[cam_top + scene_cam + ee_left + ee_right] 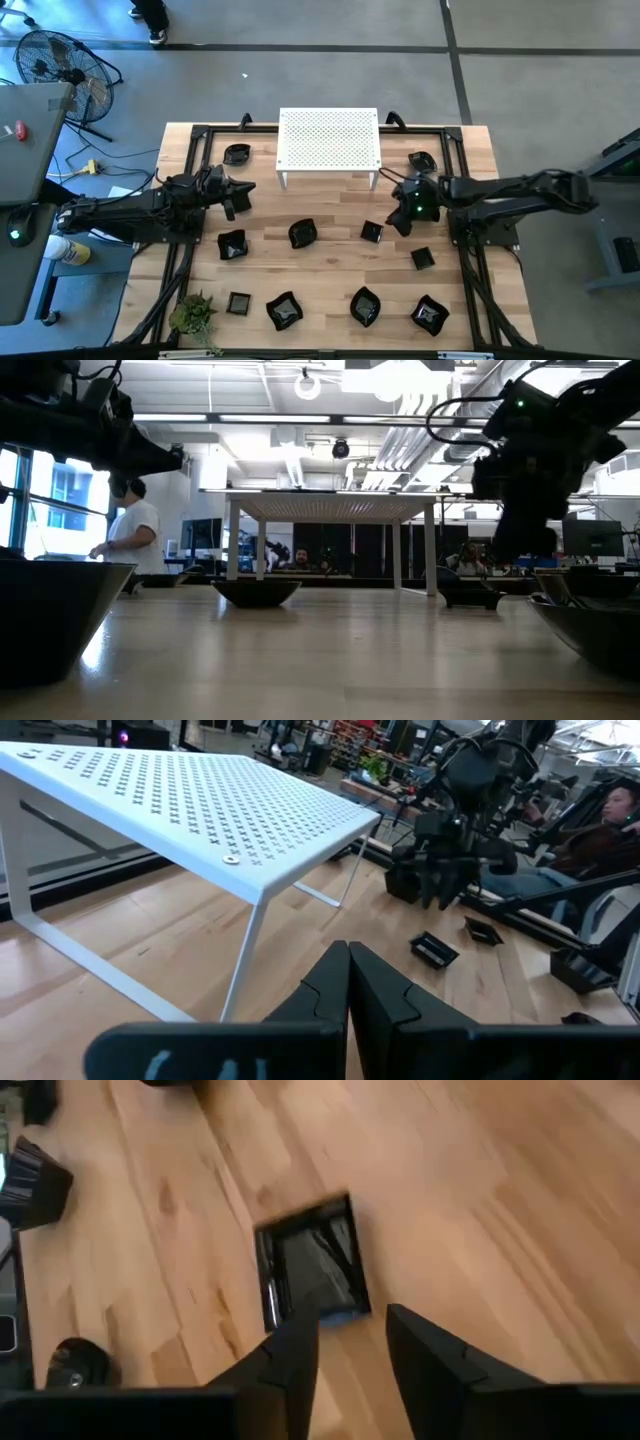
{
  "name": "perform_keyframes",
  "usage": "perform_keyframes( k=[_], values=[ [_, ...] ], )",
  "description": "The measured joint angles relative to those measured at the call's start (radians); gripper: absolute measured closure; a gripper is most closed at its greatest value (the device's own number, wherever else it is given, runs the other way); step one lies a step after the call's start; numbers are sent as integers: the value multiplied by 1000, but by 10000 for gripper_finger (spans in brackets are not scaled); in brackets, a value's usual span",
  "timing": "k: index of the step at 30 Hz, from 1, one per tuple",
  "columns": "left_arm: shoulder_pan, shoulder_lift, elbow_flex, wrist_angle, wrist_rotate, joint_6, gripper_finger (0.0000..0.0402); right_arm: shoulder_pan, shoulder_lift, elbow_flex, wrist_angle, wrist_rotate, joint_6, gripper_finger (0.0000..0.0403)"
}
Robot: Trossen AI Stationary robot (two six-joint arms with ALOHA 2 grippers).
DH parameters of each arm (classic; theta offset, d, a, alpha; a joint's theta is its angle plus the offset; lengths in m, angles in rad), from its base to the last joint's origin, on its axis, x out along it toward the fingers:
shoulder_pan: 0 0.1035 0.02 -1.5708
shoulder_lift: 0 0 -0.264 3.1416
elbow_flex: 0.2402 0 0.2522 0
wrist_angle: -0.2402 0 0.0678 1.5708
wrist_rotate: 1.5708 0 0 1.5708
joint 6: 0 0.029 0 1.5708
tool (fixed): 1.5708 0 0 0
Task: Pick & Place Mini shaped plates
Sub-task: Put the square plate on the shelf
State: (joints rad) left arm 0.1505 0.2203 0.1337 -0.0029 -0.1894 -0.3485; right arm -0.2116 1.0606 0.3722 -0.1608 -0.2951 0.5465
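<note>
Mini shaped plates (303,233) dot the table; right claw (350,1342) hovers part-open above a square plate (312,1268), left claw (348,988) closed.

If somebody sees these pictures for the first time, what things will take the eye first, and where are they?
The white perforated rack stands out at the back middle of the wooden table, with small black plates scattered in front of and beside it. The right gripper hangs with its fingers apart above a small square plate to the rack's front right. The left gripper, shut, waits at the rack's left, and a green plant sits at the front left corner.
</note>
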Motion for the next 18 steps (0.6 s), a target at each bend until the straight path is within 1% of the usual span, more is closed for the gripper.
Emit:
perform_keyframes(
  k=[3, 8, 14, 18],
  values=[
    [0, 0, 0, 0, 0, 0, 402, 9, 73, 18, 76, 1, -56, 273],
    [0, 0, 0, 0, 0, 0, 402, 18, 188, 28, 112, 40, -158, 277],
    [0, 0, 0, 0, 0, -3, 402, 18, 272, 48, 172, 37, -215, 293],
    [0, 0, 0, 0, 0, -3, 402, 18, 318, 48, 176, 26, -219, 315]
  ],
)
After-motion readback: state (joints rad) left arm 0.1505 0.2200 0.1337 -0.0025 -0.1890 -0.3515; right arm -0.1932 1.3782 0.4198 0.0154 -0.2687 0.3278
